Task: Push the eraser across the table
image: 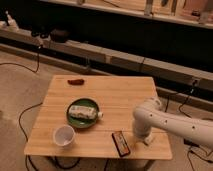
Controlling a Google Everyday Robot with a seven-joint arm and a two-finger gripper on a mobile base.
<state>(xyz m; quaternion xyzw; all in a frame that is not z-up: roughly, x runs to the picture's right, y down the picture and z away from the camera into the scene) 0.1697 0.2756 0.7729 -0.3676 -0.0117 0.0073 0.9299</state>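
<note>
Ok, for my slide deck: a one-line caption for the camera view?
Robot's hand low at the near edge of the table, beside the eraser; cup and plate farther left.

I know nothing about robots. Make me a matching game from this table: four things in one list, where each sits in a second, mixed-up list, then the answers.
Things
1. round white cup
2. flat dark rectangular eraser with an orange strip
3. small dark-red oblong thing
4. pale whitish bottle lying on its side

Places
A. on the round green plate
B. near the far edge of the light wooden table
C. at the near edge, close beside the white arm's hand
D. near a front corner, next to the plate, away from the arm

Pairs: 1-D, 2-C, 3-B, 4-A
</note>
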